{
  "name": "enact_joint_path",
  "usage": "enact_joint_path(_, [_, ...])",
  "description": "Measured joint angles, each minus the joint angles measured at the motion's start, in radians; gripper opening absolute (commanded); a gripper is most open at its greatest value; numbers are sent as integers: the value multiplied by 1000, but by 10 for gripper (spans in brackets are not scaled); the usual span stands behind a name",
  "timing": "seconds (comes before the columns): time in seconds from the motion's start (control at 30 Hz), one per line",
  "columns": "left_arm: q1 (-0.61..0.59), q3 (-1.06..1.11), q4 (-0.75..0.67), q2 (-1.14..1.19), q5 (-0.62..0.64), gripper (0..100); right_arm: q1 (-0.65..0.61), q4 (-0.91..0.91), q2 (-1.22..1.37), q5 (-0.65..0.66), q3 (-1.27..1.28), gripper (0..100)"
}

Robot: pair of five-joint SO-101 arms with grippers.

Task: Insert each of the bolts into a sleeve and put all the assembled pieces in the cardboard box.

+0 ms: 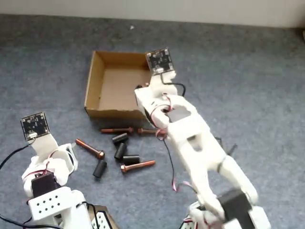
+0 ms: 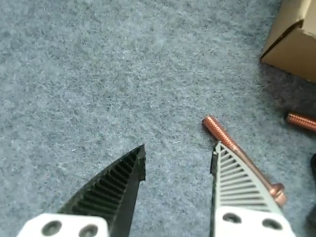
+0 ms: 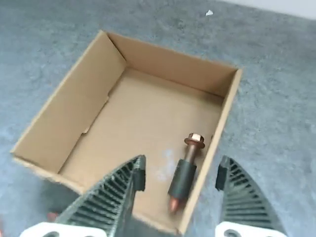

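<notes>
Right gripper [image 3: 181, 160] wide apart over cardboard box [image 3: 118, 49]; one sleeved bolt [image 3: 183, 177] lies inside. Left gripper [image 2: 179, 146] spread beside copper bolt [image 2: 217, 132], 7 o'clock of box. Likely rigid, light, slick: you'd best pinch mid-shank.

Right arm [image 1: 190, 133] hides cardboard box [image 1: 112, 86] corner, seemingly bolt [image 1: 147, 130] end.
</notes>
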Motion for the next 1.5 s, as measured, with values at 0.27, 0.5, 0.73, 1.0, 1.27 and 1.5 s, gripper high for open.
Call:
enact_joint_path(0.27, [0,0,0,0,0,231,-129,353,-311,-2,157,221])
enact_joint_path(0.5, [0,0,0,0,0,231,-347,359,-334,-2,344,221])
enact_joint_path(0.73, [0,0,-3,0,0,231,-382,359,-103,12,302,221])
enact_joint_path(1.0, [0,0,-6,0,0,231,-381,359,164,112,146,221])
enact_joint_path(1.27, [0,0,-6,0,0,231,-382,353,325,189,49,220])
enact_joint_path(1.5, [0,0,-6,0,0,231,-377,359,354,192,23,23])
